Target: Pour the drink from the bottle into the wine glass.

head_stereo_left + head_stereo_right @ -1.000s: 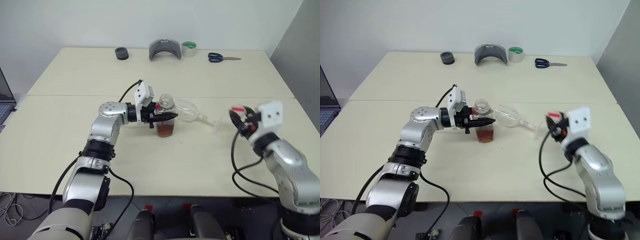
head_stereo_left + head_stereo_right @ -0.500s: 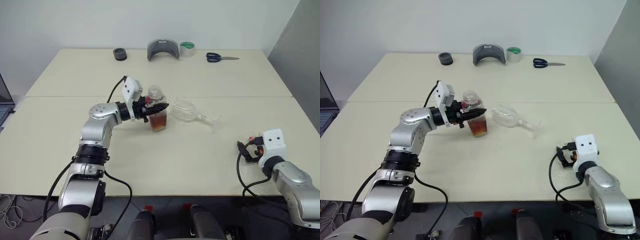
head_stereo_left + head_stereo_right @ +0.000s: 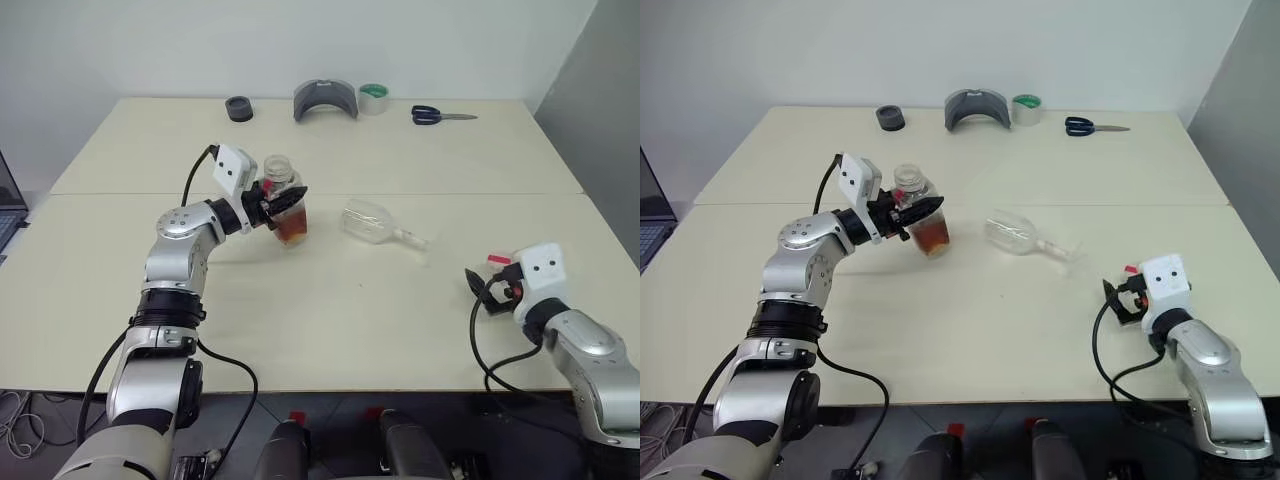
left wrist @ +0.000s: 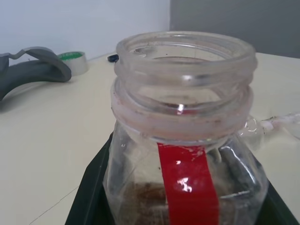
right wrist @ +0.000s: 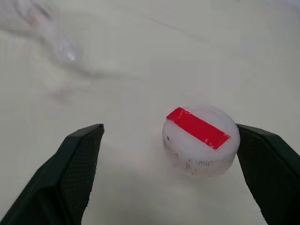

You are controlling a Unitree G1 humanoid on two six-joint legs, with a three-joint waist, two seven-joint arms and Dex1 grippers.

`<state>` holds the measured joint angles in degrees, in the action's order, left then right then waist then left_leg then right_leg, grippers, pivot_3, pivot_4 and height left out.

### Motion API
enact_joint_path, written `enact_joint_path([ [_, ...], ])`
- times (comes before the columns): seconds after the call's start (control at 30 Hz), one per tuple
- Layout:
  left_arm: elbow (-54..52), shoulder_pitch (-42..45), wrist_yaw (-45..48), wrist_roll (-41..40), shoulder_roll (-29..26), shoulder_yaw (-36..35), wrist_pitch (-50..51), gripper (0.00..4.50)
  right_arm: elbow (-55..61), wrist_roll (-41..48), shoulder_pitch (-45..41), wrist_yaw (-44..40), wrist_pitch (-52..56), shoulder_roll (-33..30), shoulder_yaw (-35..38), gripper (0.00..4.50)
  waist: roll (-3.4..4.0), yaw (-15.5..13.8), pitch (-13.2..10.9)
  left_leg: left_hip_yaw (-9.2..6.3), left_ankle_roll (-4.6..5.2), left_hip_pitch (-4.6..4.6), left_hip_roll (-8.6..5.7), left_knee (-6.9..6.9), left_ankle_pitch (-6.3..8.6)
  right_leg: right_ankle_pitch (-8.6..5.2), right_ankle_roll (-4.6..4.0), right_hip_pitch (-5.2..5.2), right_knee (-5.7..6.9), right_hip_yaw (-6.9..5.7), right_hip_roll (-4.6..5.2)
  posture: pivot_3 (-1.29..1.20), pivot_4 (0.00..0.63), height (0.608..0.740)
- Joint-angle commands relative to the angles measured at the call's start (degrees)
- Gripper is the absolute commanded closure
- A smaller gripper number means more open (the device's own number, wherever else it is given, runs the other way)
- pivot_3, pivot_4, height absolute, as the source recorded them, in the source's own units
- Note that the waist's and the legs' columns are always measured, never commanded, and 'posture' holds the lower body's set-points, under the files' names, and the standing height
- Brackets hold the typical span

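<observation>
Left gripper (image 3: pixel 285 203) clamps the clear plastic bottle (image 3: pixel 285 200), uncapped, ribbed neck, amber drink (image 3: pixel 292 231) low inside. Wine glass (image 3: pixel 375 223) lies on its side mid-table (image 3: pixel 330 330). Right gripper (image 5: pixel 171 173), fingers wide, flanks the round white cap (image 5: pixel 200 139) with its red strip.

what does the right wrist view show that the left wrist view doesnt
Right wrist view: the white cap with its red strip up off the table, between the open fingers of the right pincer.

Left wrist view: the uncapped bottle held by the shut left pincer, the brown drink low inside it, and behind it the grey curved piece and the green tape roll.

Both: the cream table and a blurred part of the wine glass, which lies on its side.
</observation>
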<state>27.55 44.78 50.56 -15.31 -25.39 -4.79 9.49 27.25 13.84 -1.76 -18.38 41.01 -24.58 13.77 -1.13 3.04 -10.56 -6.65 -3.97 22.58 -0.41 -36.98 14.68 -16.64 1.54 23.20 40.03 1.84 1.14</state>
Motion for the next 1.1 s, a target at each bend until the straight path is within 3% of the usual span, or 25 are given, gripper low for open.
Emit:
enact_joint_path([
  [0.03,-0.14,0.98,-1.45,-0.31,-1.35,-2.12,-1.90,2.79,0.59,-2.09,0.90,-0.48,-0.51,-4.40,1.16,0.00,0.00,-0.21,0.00,0.06,0.01,0.00,-0.04,0.00,0.00,0.01,0.02,0.01,-0.02,0.04,0.04,0.00,0.150,0.740],
  [0.23,4.02,2.37,-4.54,0.25,-2.46,-3.62,-3.79,2.79,-0.02,-10.24,0.47,1.73,-8.67,-8.75,-2.17,0.00,0.00,-0.32,0.00,0.23,0.04,-0.08,-0.04,0.00,0.02,0.05,0.09,0.02,-0.05,0.18,0.01,0.00,0.150,0.740],
  [0.43,9.65,4.24,-8.08,0.55,-3.73,-5.33,-6.30,2.79,10.79,9.19,-2.03,-10.03,-5.18,-4.99,-2.49,0.00,-0.01,0.18,0.00,0.26,0.05,-0.12,0.04,0.02,0.03,0.05,0.10,0.02,-0.03,0.22,-0.07,0.00,0.150,0.740],
  [0.53,13.15,5.40,-10.10,0.83,-4.37,-6.31,-7.88,2.79,13.75,13.72,-5.66,-11.53,-0.87,-5.19,-6.40,0.00,-0.02,0.27,0.01,0.28,0.05,-0.11,0.01,-0.01,0.03,0.08,0.14,0.02,-0.03,0.25,-0.05,0.00,0.150,0.740],
  [0.8,21.40,7.04,-15.78,2.04,-5.39,-8.22,-13.04,2.79,4.38,8.94,-21.41,-8.18,0.15,0.64,-19.94,0.00,-0.03,0.21,0.01,0.24,0.04,-0.10,-0.01,-0.02,0.02,0.08,0.14,0.04,-0.04,0.20,-0.02,0.00,0.150,0.740],
  [1.1,23.92,5.28,-20.06,2.30,-4.19,-9.53,-16.62,2.79,-5.03,4.43,-29.53,-9.01,-2.77,7.14,-27.26,0.00,-0.07,0.20,0.03,0.23,0.03,-0.03,-0.02,-0.02,0.02,0.09,0.13,0.13,-0.04,0.18,0.02,0.00,0.150,0.740],
])
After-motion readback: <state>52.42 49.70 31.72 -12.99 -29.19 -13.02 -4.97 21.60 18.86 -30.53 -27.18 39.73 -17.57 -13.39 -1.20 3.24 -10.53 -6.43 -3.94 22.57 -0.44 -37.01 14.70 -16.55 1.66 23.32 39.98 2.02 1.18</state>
